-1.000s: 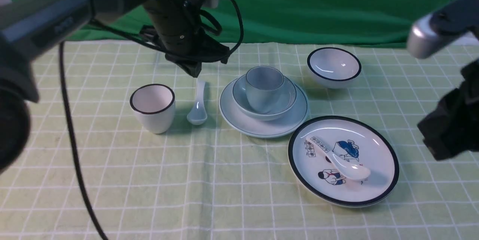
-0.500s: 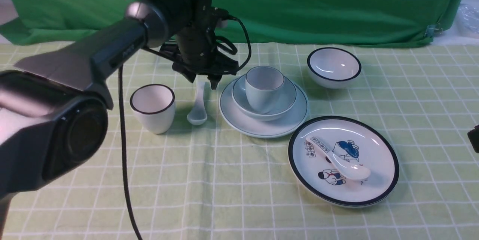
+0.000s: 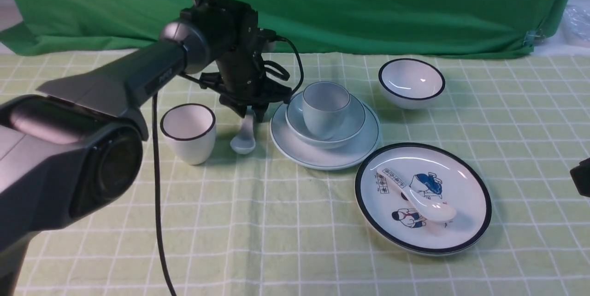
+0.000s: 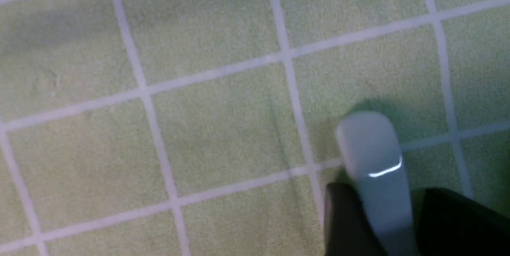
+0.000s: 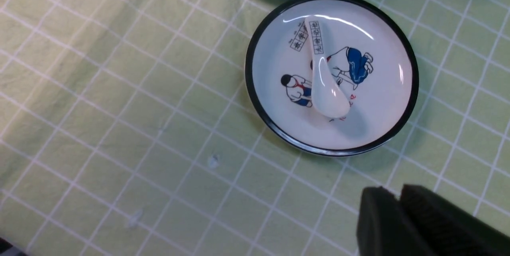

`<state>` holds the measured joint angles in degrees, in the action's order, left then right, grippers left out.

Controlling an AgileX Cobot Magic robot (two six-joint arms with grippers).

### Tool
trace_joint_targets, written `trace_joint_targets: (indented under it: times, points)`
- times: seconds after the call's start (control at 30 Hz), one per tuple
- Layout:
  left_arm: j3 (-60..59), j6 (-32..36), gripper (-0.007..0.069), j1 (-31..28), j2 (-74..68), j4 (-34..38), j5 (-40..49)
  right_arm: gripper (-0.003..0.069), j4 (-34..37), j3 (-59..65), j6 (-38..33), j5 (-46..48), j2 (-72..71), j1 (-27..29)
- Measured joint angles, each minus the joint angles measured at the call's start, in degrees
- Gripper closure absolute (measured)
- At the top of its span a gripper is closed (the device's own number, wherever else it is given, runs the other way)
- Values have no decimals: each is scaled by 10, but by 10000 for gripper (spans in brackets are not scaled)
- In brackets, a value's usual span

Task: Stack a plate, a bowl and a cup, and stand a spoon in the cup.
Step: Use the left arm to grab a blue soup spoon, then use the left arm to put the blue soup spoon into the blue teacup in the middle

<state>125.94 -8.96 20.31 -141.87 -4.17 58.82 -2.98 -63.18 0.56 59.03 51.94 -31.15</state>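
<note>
The pale blue plate (image 3: pixel 322 157) carries the shallow bowl (image 3: pixel 356 123), and the plain cup (image 3: pixel 322 111) stands upright in the bowl. The plain spoon (image 3: pixel 243 141) lies on the cloth to their left, handle pointing away. My left gripper (image 3: pixel 250 115) is down over that handle. In the left wrist view the handle (image 4: pixel 372 148) runs between the jaws of the left gripper (image 4: pixel 388 192); one black finger (image 4: pixel 342 216) touches it, with a thin gap at the other. My right gripper (image 5: pixel 394 192) is shut and empty, hovering near the table's right side.
A black-rimmed white cup (image 3: pixel 188 132) stands left of the spoon. A black-rimmed bowl (image 3: pixel 411 81) sits at the back right. A large black-rimmed plate with cartoon figures (image 3: pixel 465 222) holds a printed spoon (image 3: pixel 424 204). Green backdrop behind the table.
My left gripper has come down from above onto the plain spoon's handle and opened wider. My right arm has pulled back to the right edge of the front view.
</note>
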Motion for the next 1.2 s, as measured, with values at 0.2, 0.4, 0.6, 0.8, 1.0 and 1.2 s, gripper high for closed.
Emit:
trace_joint_targets:
  times: [0.2, 0.4, 0.6, 0.8, 1.0, 1.2]
  points:
    - [7, 29, 508, 1, 8, 11, 5, 544, 1, 0, 0, 24, 0, 0]
    - [16, 71, 508, 3, 100, 37, 19, 536, 1, 0, 0, 30, -15, 0]
    - [-125, 141, 508, 52, 294, 85, -98, 536, 1, 11, 0, 30, -55, 0]
    - [-422, 331, 508, 153, 406, 270, -498, 536, 1, 51, 6, 2, -110, 0]
    - [-590, 336, 508, 197, 401, 250, -807, 536, 0, 92, 22, -22, -149, 0]
    - [-606, 136, 508, 175, 356, 42, -959, 536, 0, 103, 31, -30, -160, 0]
